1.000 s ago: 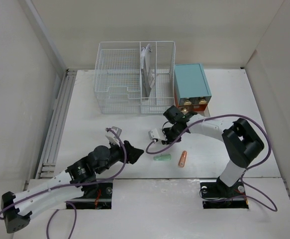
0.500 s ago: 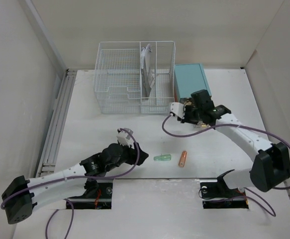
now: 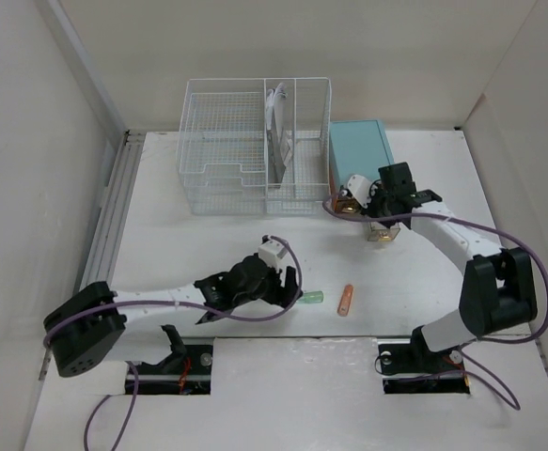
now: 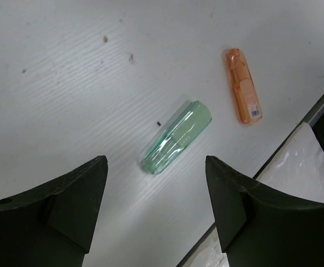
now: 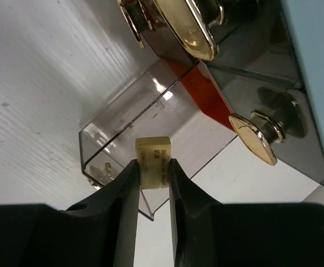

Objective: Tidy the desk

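Observation:
On the white desk (image 3: 161,235) lie a translucent green highlighter (image 3: 306,298) and an orange highlighter (image 3: 347,300) near the front edge. My left gripper (image 3: 288,288) is open and empty just left of the green highlighter (image 4: 177,137); the orange one (image 4: 242,84) lies beyond it. My right gripper (image 3: 383,209) is shut on a small pale yellow eraser (image 5: 153,154) and holds it over the pulled-out clear drawer (image 5: 145,128) of the teal cabinet (image 3: 360,154).
A white wire basket organizer (image 3: 255,146) with a white item upright in it stands at the back, left of the teal cabinet. A metal rail (image 3: 114,216) runs along the desk's left edge. The cabinet's gold knobs (image 5: 253,139) show in the right wrist view.
My left gripper has moved right across the desk to the green highlighter. My right arm has swung from the desk's middle up to the cabinet's open drawer.

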### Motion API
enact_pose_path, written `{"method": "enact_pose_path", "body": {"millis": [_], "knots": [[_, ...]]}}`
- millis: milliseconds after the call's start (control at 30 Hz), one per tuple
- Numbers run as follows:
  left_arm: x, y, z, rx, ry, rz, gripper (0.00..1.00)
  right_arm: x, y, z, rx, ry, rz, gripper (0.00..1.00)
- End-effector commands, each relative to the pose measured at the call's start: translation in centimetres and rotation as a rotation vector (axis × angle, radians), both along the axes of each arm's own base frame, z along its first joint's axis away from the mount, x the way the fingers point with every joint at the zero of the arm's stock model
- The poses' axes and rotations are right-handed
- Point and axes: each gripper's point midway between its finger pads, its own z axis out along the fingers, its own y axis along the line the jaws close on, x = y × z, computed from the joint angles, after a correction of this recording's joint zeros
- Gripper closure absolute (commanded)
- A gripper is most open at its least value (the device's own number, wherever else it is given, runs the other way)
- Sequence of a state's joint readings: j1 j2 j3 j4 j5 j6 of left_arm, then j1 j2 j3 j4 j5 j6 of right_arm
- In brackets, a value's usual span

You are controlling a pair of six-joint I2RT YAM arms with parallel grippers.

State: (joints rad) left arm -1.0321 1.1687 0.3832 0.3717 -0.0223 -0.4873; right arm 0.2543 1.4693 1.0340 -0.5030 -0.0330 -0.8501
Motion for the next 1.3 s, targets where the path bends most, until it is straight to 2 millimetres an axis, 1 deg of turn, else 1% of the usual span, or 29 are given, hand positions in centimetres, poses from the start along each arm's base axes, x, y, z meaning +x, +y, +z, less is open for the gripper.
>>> {"method": "enact_pose_path", "body": {"millis": [0, 33, 67, 100, 133, 200, 367, 400, 467, 500, 533, 567, 600, 633, 667, 700, 733, 767, 833, 867, 900, 933, 967, 1000, 1033, 1067, 1100, 1200, 1267], "knots": [[1.3, -3.6, 3.4, -0.052, -0.118, -0.064, 0.32, 2.9, -0.8, 2.5, 0.008, -0.098, -0.094, 0.88], [1.5, -3.8, 3.4, -0.044, -0.122, -0.069, 0.32, 2.9, -0.8, 1.8, 0.003, -0.081, -0.093, 0.86], [1.5, -4.5, 3.3, -0.026, -0.122, -0.087, 0.32, 2.7, -1.2, 1.6, 0.004, -0.066, -0.110, 0.77], [1.8, -4.7, 3.4, -0.022, -0.127, -0.075, 0.32, 2.7, -1.2, 1.2, 0.001, -0.056, -0.110, 0.67], [1.5, -4.9, 3.1, 0.002, -0.136, -0.099, 0.32, 2.7, -1.2, 1.2, 0.007, -0.055, -0.117, 0.56], [1.8, -4.9, 2.9, 0.021, -0.142, -0.096, 0.32, 2.8, -1.4, 1.2, 0.005, -0.077, -0.124, 0.43], [1.6, -4.6, 2.2, 0.058, -0.148, -0.107, 0.32, 2.8, -1.8, 2.3, 0.020, -0.110, -0.142, 0.41], [1.7, -4.9, 2.6, 0.049, -0.154, -0.106, 0.32, 2.8, -1.9, 2.6, 0.038, -0.115, -0.149, 0.41], [1.5, -4.8, 2.2, 0.073, -0.148, -0.105, 0.32, 2.5, -1.7, 3.1, 0.073, -0.114, -0.143, 0.44], [1.5, -4.8, 2.2, 0.073, -0.148, -0.105, 0.32, 2.1, -2.0, 4.0, 0.100, -0.124, -0.142, 0.48], [1.7, -4.8, 2.2, 0.075, -0.152, -0.098, 0.32, 1.1, -1.5, 3.8, 0.165, -0.079, -0.110, 0.58], [1.7, -4.8, 2.6, 0.068, -0.156, -0.097, 0.32, 0.4, -1.2, 4.2, 0.187, -0.067, -0.062, 0.61], [1.7, -4.8, 3.0, 0.057, -0.162, -0.096, 0.32, -0.6, -0.9, 5.0, 0.216, -0.073, -0.018, 0.62], [1.6, -5.0, 3.2, 0.045, -0.164, -0.103, 0.32, -1.7, 0.3, 5.3, 0.269, -0.054, 0.059, 0.62], [1.6, -5.4, 3.9, 0.017, -0.172, -0.112, 0.32, -4.0, 1.5, 5.6, 0.279, -0.030, 0.194, 0.62], [1.6, -5.5, 4.1, 0.009, -0.177, -0.112, 0.32, -4.8, 1.2, 4.7, 0.243, 0.000, 0.239, 0.62], [1.4, -5.8, 4.3, -0.005, -0.175, -0.127, 0.32, -6.4, 1.7, 5.5, 0.242, -0.018, 0.319, 0.62], [1.3, -6.0, 4.5, -0.017, -0.177, -0.135, 0.32, -8.2, 2.4, 5.3, 0.266, 0.015, 0.380, 0.62], [1.2, -6.2, 4.4, -0.020, -0.173, -0.144, 0.33, -10.0, 2.4, 5.1, 0.217, -0.008, 0.509, 0.65], [1.2, -6.2, 4.4, -0.020, -0.173, -0.144, 0.33, -10.3, 2.4, 4.7, 0.199, -0.001, 0.512, 0.65], [1.1, -6.4, 4.6, -0.031, -0.173, -0.154, 0.33, -10.3, 1.9, 4.2, 0.165, 0.005, 0.509, 0.73], [1.1, -6.4, 4.6, -0.031, -0.173, -0.154, 0.34, -10.6, 1.3, 3.2, 0.135, 0.026, 0.506, 0.76], [1.1, -6.4, 4.6, -0.031, -0.173, -0.154, 0.34, -10.4, 0.8, 2.2, 0.110, 0.053, 0.489, 0.80], [0.8, -6.3, 4.2, -0.031, -0.158, -0.159, 0.34, -9.8, -0.1, 1.5, 0.060, 0.057, 0.462, 0.88], [0.8, -6.4, 4.9, -0.051, -0.170, -0.157, 0.34, -9.3, -0.5, 1.2, 0.041, 0.061, 0.451, 0.90], [0.7, -6.2, 4.8, -0.055, -0.163, -0.153, 0.34, -9.0, -1.1, -0.1, 0.027, 0.094, 0.429, 0.93], [0.7, -6.2, 5.1, -0.063, -0.168, -0.152, 0.34, -7.9, -1.7, -0.1, 0.018, 0.071, 0.399, 0.95], [0.7, -5.9, 6.1, -0.088, -0.178, -0.139, 0.34, -6.9, -2.4, -1.4, 0.007, 0.085, 0.351, 0.98], [0.5, -5.6, 5.9, -0.089, -0.166, -0.133, 0.34, -5.9, -2.7, -1.7, -0.007, 0.071, 0.334, 0.98]]}}
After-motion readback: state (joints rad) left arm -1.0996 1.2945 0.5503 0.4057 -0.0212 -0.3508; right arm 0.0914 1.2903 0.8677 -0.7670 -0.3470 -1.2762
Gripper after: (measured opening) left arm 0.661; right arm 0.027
